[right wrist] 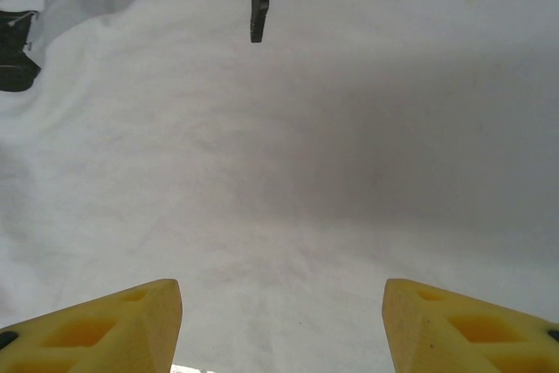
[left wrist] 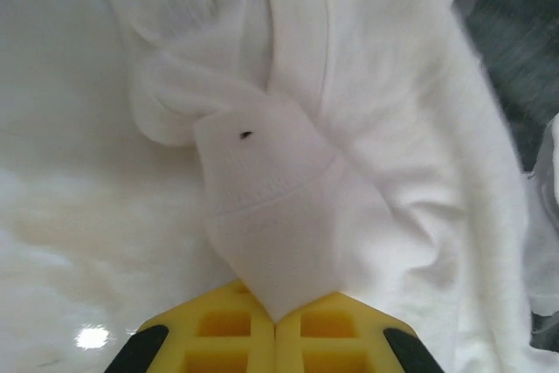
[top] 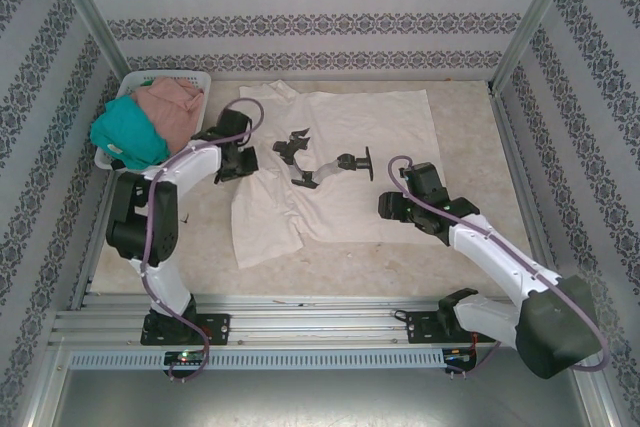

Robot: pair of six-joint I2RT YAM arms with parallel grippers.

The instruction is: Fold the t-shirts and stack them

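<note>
Top external view: you are just beginning the first fold, and nothing is stacked.

Nearest, your right gripper [right wrist: 281, 321] is hovering spread above the cream t-shirt [top: 390, 137], which is lying mostly flat mid-table. Your left gripper [left wrist: 275, 321] is pinching its hemmed sleeve, fingers pressed together. Farther back, the teal t-shirt [top: 130, 135] and pink t-shirt [top: 172, 107] are sitting bunched in the basket [top: 190, 78], unfolded. The cream shirt's black print is showing no readable lettering.

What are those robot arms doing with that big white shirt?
They're folding shirts. The left arm has its jaws shut on a hemmed edge of the cream shirt, which is spread on the table. The right arm hovers over the shirt with jaws open, holding nothing. A teal shirt and a pink shirt sit heaped in the basket.
</note>
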